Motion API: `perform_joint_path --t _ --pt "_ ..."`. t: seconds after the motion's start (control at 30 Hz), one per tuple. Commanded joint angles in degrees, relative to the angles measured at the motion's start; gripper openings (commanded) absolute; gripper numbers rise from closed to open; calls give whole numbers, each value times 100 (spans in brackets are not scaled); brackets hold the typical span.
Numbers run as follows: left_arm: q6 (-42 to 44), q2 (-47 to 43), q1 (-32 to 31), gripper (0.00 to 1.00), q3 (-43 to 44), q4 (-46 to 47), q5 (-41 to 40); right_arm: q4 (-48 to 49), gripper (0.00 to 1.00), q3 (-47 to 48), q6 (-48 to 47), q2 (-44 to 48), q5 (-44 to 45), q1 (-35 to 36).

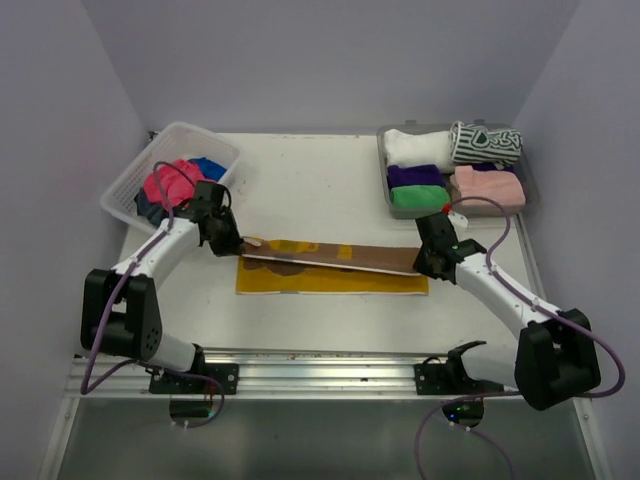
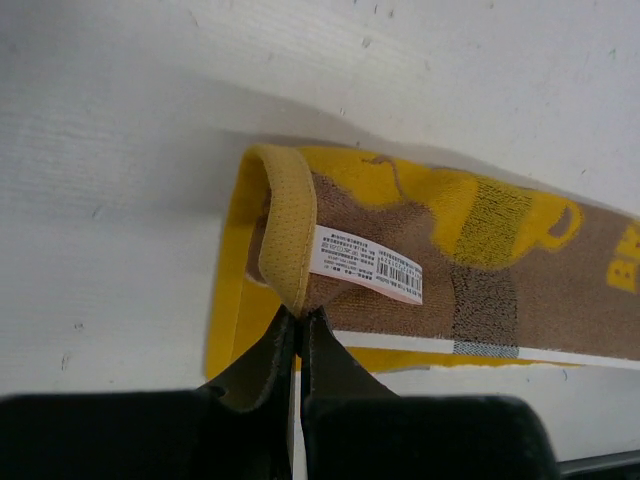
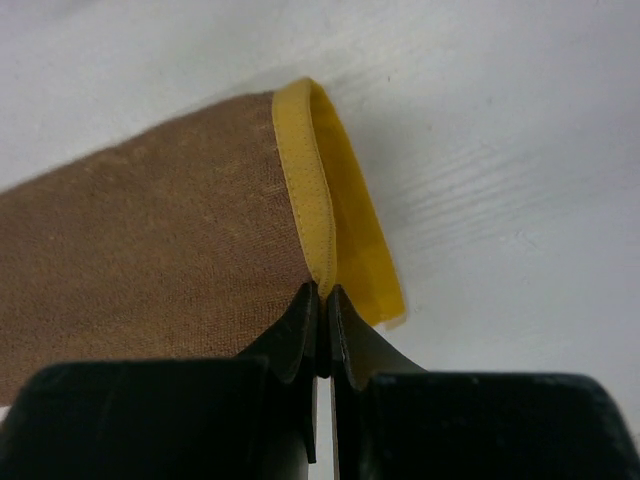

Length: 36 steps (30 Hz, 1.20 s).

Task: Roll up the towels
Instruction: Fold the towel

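The yellow-and-brown towel point(image 1: 330, 265) lies stretched across the middle of the table, its far long edge lifted and folded over toward me. My left gripper point(image 1: 236, 245) is shut on its left corner; the left wrist view shows the yellow hem point(image 2: 285, 235) pinched at the fingertips and a white label point(image 2: 365, 263) just beyond them. My right gripper point(image 1: 424, 262) is shut on the right corner; the right wrist view shows the hem point(image 3: 305, 190) between the closed jaws. Rolled towels, white point(image 1: 415, 148), striped point(image 1: 485, 143), purple point(image 1: 415, 176), green point(image 1: 418, 197) and pink point(image 1: 488, 187), lie in the grey tray point(image 1: 531, 182).
A white lattice basket point(image 1: 135, 182) at the back left holds loose pink point(image 1: 165, 183) and blue point(image 1: 208, 167) towels. The grey tray stands at the back right. Purple walls enclose the table on three sides.
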State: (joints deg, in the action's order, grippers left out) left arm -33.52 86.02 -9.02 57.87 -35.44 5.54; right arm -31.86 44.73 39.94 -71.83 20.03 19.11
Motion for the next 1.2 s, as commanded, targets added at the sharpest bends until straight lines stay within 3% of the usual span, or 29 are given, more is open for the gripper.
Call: perform_joint_path --t 0.0,0.17,0.83,1.17 --pt "161 -418 58 0 -486 72 -18 92 0 -438 224 370 -316 -4" --pt "126 -604 58 0 -1102 301 43 241 0 -939 418 644 -430 5" --pt "-199 -1561 49 0 -1734 353 298 171 0 -852 427 714 -175 5" --pt "-392 -1614 49 0 -2367 696 439 329 0 -1098 462 530 -105 -4"
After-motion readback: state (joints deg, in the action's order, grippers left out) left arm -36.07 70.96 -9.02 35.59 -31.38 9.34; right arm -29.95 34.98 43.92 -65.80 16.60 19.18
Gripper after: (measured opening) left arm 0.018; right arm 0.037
